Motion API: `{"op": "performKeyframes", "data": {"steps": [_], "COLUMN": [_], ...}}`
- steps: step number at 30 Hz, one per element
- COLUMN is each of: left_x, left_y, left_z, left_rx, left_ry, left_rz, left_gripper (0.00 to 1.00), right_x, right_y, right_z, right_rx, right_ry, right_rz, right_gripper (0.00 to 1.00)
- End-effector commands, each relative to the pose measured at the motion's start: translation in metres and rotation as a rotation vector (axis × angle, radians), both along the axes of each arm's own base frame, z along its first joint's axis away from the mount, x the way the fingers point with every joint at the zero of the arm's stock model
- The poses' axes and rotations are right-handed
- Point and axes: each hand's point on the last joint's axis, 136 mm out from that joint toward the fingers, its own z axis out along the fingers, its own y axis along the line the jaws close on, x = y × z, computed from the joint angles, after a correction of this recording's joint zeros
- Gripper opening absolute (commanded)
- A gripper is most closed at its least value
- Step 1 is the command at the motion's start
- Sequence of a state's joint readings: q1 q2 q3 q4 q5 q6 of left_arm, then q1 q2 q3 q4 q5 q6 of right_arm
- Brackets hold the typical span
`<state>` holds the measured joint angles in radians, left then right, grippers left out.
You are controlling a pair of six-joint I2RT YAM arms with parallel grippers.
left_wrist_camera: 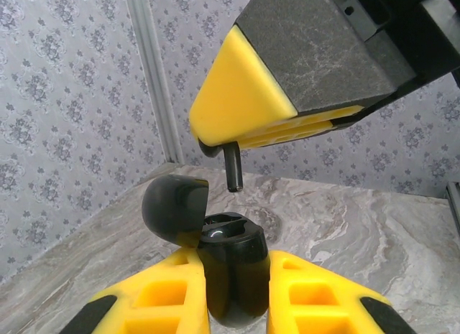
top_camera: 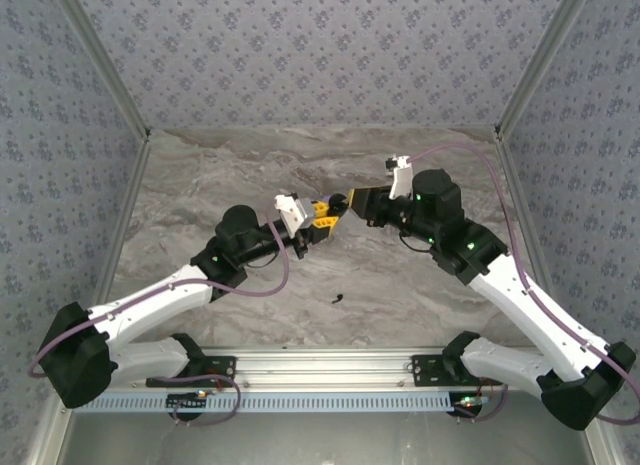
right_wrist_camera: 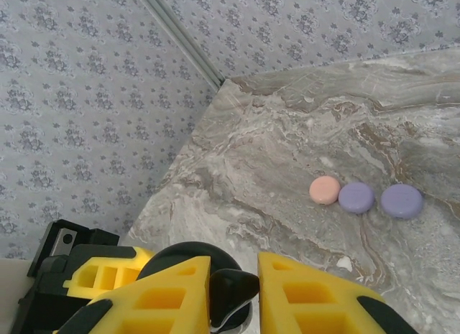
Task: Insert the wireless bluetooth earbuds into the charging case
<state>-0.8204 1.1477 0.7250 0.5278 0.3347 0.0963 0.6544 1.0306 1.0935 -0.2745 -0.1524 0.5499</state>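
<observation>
Now | your left end effector (left_wrist_camera: pixel 233 273): clamped on open black charging case (left_wrist_camera: pixel 231 240) | your right end effector (right_wrist_camera: pixel 233 276): pinching black earbud (left_wrist_camera: pixel 233 169), stem just above case

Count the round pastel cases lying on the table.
3, in a row in the right wrist view: pink case at one end, lilac case in the middle, second lilac case at the other end. Others may be hidden.

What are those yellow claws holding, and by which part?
Left gripper clamps the open black charging case by its body; right gripper pinches a black earbud by its head.
</observation>
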Motion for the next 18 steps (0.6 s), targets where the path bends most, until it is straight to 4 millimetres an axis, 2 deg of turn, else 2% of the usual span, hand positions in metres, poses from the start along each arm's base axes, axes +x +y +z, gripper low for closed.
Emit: {"op": "performKeyframes", "data": {"steps": [1,18], "left_x": [0.001,0.002], "left_y": [0.0,0.0], "left_z": [0.022,0.024], "left_rx": [-0.04,-0.057], "left_ry": [-0.058,-0.054], "left_rz": [0.007,0.017], "left_gripper": [0.0,0.0], "right_x": [0.004,-0.003], "right_y": [0.005,0.017], "right_z": [0.001,-0.022], "right_rx": [0.029,-0.012], "right_ry": [0.005,0.05], "right_rz": [-0.002,0.033], "right_gripper": [0.23,0.23]}}
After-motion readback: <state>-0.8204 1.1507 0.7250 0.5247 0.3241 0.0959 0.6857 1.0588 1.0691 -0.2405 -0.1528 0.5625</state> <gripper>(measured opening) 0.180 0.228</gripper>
